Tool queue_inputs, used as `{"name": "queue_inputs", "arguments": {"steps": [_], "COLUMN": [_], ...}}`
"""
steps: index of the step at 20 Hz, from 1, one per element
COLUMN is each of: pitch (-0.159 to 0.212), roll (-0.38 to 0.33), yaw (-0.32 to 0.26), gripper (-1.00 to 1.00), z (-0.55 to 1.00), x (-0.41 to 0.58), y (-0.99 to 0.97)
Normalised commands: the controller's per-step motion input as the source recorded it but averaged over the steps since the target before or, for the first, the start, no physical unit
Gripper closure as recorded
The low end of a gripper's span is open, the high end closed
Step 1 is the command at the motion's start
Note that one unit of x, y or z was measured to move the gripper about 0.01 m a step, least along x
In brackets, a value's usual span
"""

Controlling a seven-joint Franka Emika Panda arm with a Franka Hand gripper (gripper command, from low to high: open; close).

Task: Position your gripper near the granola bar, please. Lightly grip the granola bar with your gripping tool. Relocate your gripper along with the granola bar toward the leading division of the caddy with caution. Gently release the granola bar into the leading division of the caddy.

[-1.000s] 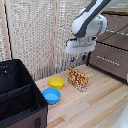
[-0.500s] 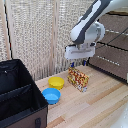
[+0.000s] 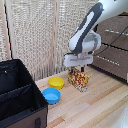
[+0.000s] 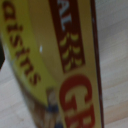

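The granola bar [image 3: 78, 80] is a yellow-orange box with busy print, standing on edge on the wooden table right of the bowls. My gripper [image 3: 80, 68] hangs directly over its top edge, the white hand just above; its fingers are open. In the wrist view the granola bar [image 4: 60, 65] fills the frame very close, with its red lettering showing and no fingers in sight. The black caddy [image 3: 6, 70] stands at the exterior view's left. Its leading division [image 3: 20, 108] is the near compartment, whose wall bears a grey buckle [image 3: 37, 121].
A yellow bowl [image 3: 56, 82] and a blue bowl [image 3: 51, 95] sit between the caddy and the granola bar. A slatted blind hangs behind the table. A dark wooden cabinet [image 3: 112, 50] stands at the exterior view's right.
The arm has come down, bringing the gripper from well above the granola bar to just over its top. The bar, bowls and caddy have not moved.
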Motion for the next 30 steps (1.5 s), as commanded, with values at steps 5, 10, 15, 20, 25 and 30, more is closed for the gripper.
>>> {"name": "queue_inputs", "arguments": {"steps": [5,10,15,20,25,30], "pitch": [0.048,0.035,0.0,0.0,-0.007,-0.002], "roll": [-0.002,-0.009,-0.012,0.01,0.051,0.001], "yaw": [0.037,0.007,0.0,-0.044,-0.132,-0.16], "gripper": [1.0,1.0,1.0,1.0,1.0,1.0], "z": [-0.2,-0.03,0.01,0.19,0.49,0.77], "x": [0.025,-0.002,0.003,0.0,0.17,0.276], "y": [0.03,0.12,0.12,0.04,0.01,0.04]}}
